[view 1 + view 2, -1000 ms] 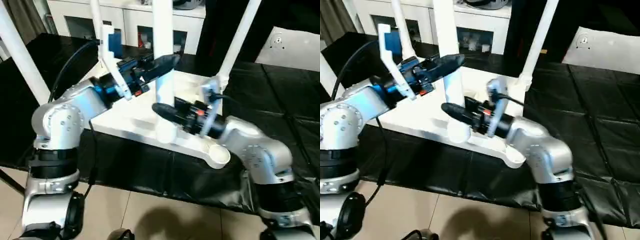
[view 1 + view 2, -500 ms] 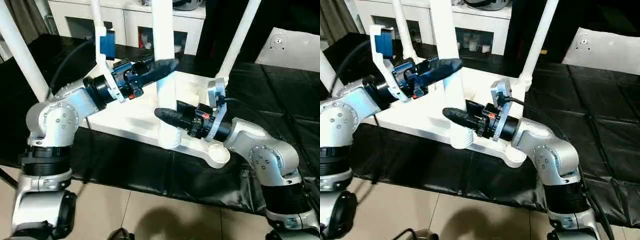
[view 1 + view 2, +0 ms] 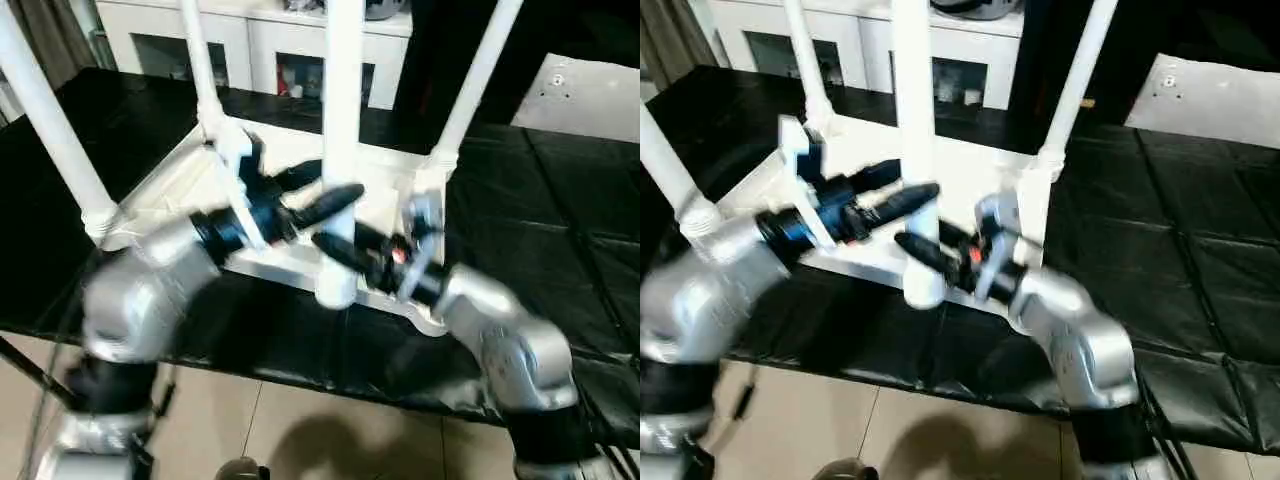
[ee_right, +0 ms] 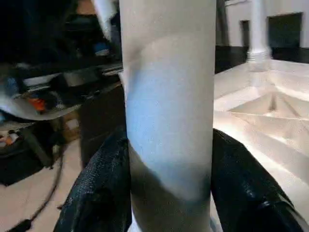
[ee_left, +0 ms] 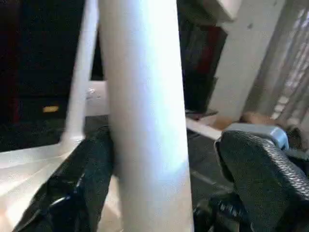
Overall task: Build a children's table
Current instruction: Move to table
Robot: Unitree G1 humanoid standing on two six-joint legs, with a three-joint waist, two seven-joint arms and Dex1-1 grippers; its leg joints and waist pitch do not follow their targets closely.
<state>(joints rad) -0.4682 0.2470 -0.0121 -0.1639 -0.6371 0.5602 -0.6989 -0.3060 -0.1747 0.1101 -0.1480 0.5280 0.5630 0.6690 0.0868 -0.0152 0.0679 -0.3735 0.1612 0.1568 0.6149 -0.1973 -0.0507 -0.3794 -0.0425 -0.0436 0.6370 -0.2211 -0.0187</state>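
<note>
The children's table lies upside down, its white ribbed top [image 3: 170,190] on the black-covered bench. Three white legs [image 3: 475,80] stand in corner sockets. A fourth leg [image 3: 342,100] is held upright in the air, left of the near corner. My left gripper [image 3: 325,188] is open around this leg; in the left wrist view one finger [image 5: 82,188] touches it and the other finger [image 5: 260,179] stands apart. Just below, my right gripper [image 3: 340,250] is shut on the same leg, both fingers [image 4: 101,188] pressed against its sides.
A white glass-door cabinet [image 3: 260,40] stands behind the bench. A flat white sheet with a round fitting [image 3: 590,95] lies at the back right. Black cloth [image 3: 560,230] covers the bench, whose near edge drops to tiled floor [image 3: 300,430].
My left gripper has slid lower on the near leg and its fingers have spread apart. The right gripper keeps its hold, and the leg's top has leaned slightly right.
</note>
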